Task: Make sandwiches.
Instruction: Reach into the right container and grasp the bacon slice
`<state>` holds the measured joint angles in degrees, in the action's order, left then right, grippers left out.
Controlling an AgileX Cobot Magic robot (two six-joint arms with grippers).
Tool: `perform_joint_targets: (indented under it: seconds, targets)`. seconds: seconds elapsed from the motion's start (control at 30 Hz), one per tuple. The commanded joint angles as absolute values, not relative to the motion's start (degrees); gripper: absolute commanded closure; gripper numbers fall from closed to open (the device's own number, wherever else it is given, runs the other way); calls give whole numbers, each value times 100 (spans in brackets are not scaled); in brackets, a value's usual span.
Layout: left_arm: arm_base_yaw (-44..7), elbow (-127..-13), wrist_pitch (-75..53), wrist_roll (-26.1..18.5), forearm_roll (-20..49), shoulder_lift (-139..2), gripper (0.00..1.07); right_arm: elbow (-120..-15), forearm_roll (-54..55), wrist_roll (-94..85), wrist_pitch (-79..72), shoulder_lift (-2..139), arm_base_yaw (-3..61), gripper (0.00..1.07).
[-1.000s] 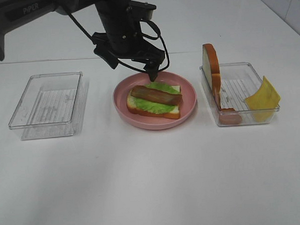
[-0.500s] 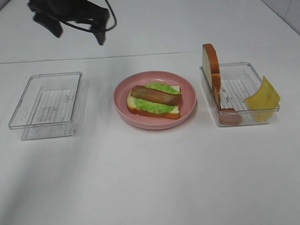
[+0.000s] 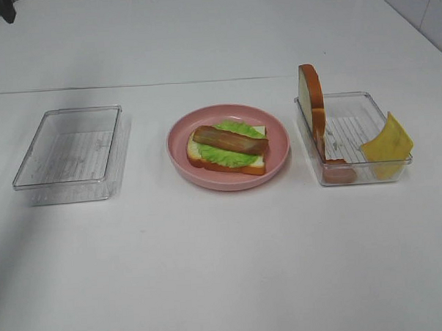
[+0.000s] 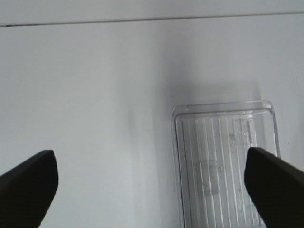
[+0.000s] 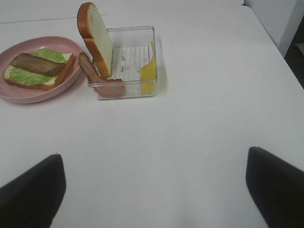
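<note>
The partly built sandwich [image 3: 229, 147] lies on the pink plate [image 3: 278, 137] in the middle of the table: one bread slice, green lettuce, and a brown bacon strip on top. It shows in the right wrist view as well, sandwich [image 5: 40, 71] on plate [image 5: 14, 97]. A second bread slice [image 3: 311, 88] stands upright in the right clear container [image 3: 351, 112], with a red slice [image 3: 339, 173] and yellow cheese [image 3: 387, 142]. My left gripper [image 4: 152, 187] is open over the table beside the empty left container [image 4: 223, 161]. My right gripper [image 5: 154, 190] is open, well short of its container [image 5: 130, 52].
The empty clear container [image 3: 70, 154] sits at the left of the table. Only a dark scrap of the left arm [image 3: 1, 6] shows at the exterior view's top left corner. A seam line crosses the table behind the containers.
The left arm has pulled away from above the plate, up and to the left, almost out of the exterior view. The bacon stays on the lettuce.
</note>
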<state>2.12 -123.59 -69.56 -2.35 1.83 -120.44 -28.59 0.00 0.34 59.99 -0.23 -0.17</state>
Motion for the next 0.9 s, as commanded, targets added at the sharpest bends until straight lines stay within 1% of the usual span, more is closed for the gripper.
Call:
perform_joint_targets:
  seconds: [0.03,0.1,0.23,0.3,0.33,0.37,0.4,0.43,0.5,0.53,0.6,0.7,0.8,0.9]
  targets:
    - [218,-12135,-7311,-292,138,-11837,6,-2871,-46,0,6016,-155,-29,9]
    - [218,-11431,-7299,-264,86,-11190,6,-2871,-46,0,6016,-155,-29,9]
    - [218,-10989,-7254,-264,86,-10829,6,-2871,-46,0,6016,-155,-29,9]
    - [218,-9987,-6979,-264,86,-9884,7,-2871,-46,0,6016,-155,-29,9]
    - [218,-9987,-6979,-264,86,-9884,7,-2871,-46,0,6016,-155,-29,9]
    - [218,-9752,-6898,-264,86,-9591,8,-2871,-46,0,6016,-155,-29,9]
    - [218,-9156,-6686,-264,86,-9053,8,-2871,-46,0,6016,-155,-29,9]
    - [218,-9156,-6686,-264,86,-9053,8,-2871,-46,0,6016,-155,-29,9]
    - [218,-8337,-6360,-321,86,-8165,9,-2871,-46,0,6016,-155,-29,9]
    - [218,-8337,-6360,-321,86,-8165,9,-2871,-46,0,6016,-155,-29,9]
    - [218,-7597,-6108,-395,92,-7259,9,-2871,-46,0,6016,-155,-29,9]
    - [218,-7368,-6062,-430,92,-6881,9,-2871,-46,0,6016,-155,-29,9]
    - [218,-6503,-6039,-464,92,-5495,9,-2871,-46,0,6016,-155,-29,9]
    - [218,-6366,-6039,-464,92,-5265,9,-2871,-46,0,6016,-155,-29,9]
